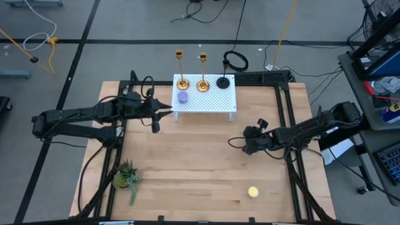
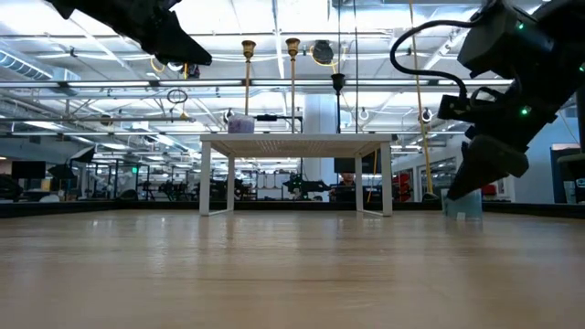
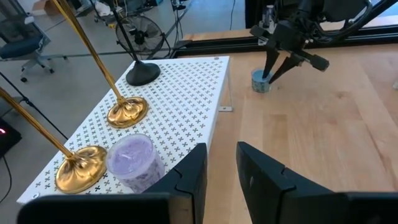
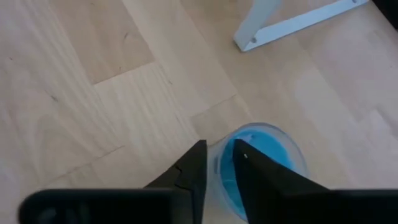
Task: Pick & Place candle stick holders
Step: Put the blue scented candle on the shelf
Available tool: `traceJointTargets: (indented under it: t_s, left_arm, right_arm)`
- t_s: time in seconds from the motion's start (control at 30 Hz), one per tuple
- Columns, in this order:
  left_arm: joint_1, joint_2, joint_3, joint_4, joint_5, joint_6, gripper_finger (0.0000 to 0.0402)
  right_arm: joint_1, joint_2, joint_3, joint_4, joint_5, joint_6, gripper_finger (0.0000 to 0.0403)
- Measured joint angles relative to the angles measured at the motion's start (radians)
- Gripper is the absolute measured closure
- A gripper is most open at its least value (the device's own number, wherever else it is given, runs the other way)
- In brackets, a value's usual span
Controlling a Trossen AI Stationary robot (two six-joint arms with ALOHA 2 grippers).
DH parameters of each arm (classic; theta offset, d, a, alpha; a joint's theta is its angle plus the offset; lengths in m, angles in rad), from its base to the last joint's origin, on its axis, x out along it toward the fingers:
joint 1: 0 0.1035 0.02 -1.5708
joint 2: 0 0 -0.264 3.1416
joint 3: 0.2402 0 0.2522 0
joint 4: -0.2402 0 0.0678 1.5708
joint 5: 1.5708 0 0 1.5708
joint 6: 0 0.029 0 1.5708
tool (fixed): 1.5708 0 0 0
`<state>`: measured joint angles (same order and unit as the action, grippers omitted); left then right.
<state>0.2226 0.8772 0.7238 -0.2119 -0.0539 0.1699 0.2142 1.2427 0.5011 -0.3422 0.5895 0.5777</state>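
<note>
My right fingers (image 4: 217,168) pinch the rim of a small blue cup (image 4: 264,158) on the counter (image 1: 206,169).
All three candle holders, two gold (image 1: 182,82) (image 1: 202,84) and one black (image 1: 225,81), stand upright on the white perforated stand (image 1: 215,100) beside a purple candle (image 1: 182,97). My left fingers (image 3: 221,171) hover near the stand's edge, slightly parted, grasping nothing.

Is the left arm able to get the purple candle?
Probably yes. The left hand hovers right beside the purple candle at the shelf's edge, with nothing between them.
</note>
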Motion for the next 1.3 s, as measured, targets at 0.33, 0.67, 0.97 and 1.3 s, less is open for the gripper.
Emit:
traceJointTargets:
  t_s: [0.33,0.67,0.97,1.3]
  left_arm:
    - [0.0,0.0,0.0,0.0,0.0,-0.003,0.0309]
    - [0.0,0.0,0.0,0.006,0.0,-0.002,0.0309]
    - [0.0,0.0,0.0,0.024,0.0,0.001,0.0309]
    - [0.0,0.0,0.0,0.058,0.002,0.001,0.0309]
  right_arm:
    - [0.001,0.0,0.0,0.004,0.012,0.012,0.0394]
    - [0.003,-0.14,-0.004,0.267,-0.092,-0.155,0.04]
    - [0.003,-0.182,0.011,1.023,-0.44,-0.62,0.0401]
    - [-0.144,0.081,0.466,0.526,-0.466,-0.83,0.0402]
